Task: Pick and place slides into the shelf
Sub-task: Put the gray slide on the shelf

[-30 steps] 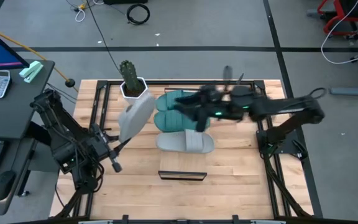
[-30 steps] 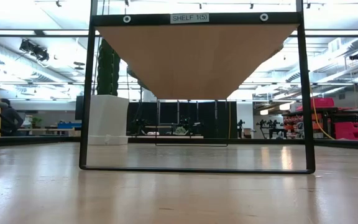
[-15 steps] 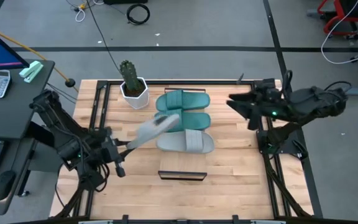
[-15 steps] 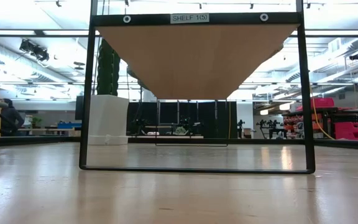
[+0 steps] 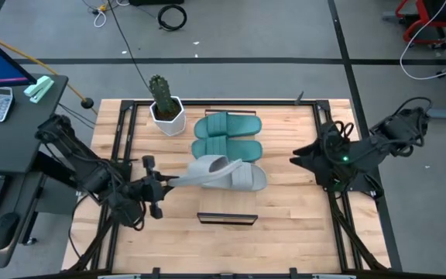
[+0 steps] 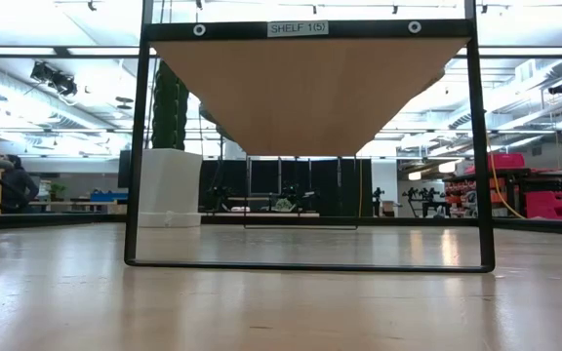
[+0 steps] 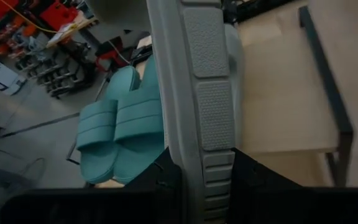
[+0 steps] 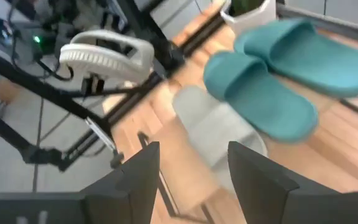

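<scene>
Two teal slides [image 5: 227,124] [image 5: 227,147] and one grey slide [image 5: 242,178] lie side by side, soles down, on the light-wood shelf [image 5: 227,211]. My left gripper [image 5: 163,184] is shut on the second grey slide [image 5: 207,167], which reaches from it toward the lying grey one. The left wrist view shows that slide [image 7: 197,81] with the teal pair [image 7: 123,134] beyond. My right gripper [image 5: 294,159] is open at the table's right side, clear of the slides; its wrist view shows the gripper [image 8: 194,180], the teal pair [image 8: 272,81] and the held slide [image 8: 107,53]. My left gripper pinches the grey slide between its two fingers [image 7: 166,180] at one end of the sole [image 7: 210,165]. It comes from the table's left side, roughly level. The slide is lifted and tilted, its free end [image 5: 235,167] above the lying grey slide; whether they touch I cannot tell.
A potted cactus in a white pot [image 5: 165,108] stands at the shelf's far left corner, also in the low view [image 6: 169,180]. The low view shows the black shelf frame [image 6: 140,146] and the board's underside [image 6: 310,93]. Bare board lies near the shelf's near end [image 5: 227,203].
My left gripper has swung the grey slide from standing near the cactus down and toward the table's right, tipping it flatter over the lying grey slide. My right arm has drawn back from above the teal slides toward the table's right edge.
</scene>
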### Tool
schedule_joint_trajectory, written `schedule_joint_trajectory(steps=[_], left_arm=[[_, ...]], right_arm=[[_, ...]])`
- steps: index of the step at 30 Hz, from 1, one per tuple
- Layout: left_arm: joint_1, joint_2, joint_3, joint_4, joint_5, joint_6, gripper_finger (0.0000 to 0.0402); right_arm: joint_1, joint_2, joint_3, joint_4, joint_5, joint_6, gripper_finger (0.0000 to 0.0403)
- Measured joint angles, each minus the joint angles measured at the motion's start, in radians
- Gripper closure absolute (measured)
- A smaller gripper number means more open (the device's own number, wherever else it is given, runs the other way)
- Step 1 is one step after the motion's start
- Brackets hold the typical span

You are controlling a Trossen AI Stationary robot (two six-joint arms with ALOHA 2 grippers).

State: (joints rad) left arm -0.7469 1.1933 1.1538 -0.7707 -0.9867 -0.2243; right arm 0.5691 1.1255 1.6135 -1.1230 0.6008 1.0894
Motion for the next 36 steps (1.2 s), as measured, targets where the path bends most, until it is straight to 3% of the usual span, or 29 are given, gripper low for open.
schedule_joint_trajectory(steps=[8, 13, 18, 26, 36], left_arm=[[0.042, 0.131, 0.012, 0.013, 0.006, 0.027, 0.033], [0.06, 0.268, 0.147, -0.03, 0.01, 0.034, 0.033], [0.09, 0.38, 0.307, -0.221, 0.063, -0.028, 0.033], [0.098, 0.412, 0.362, -0.453, 0.131, -0.286, 0.033], [0.03, 0.419, 0.36, -0.363, 0.101, -0.202, 0.0332]], right_arm=[[0.032, -0.001, 0.0, -0.104, -0.008, 0.089, 0.0207], [0.032, -0.001, 0.0, -0.134, -0.008, 0.09, 0.0207], [0.032, -0.001, 0.0, -0.19, -0.012, 0.13, 0.0207], [0.032, -0.001, 0.0, -0.278, -0.057, 0.149, 0.0207], [0.032, -0.001, 0.0, -0.287, -0.059, 0.142, 0.0207]])
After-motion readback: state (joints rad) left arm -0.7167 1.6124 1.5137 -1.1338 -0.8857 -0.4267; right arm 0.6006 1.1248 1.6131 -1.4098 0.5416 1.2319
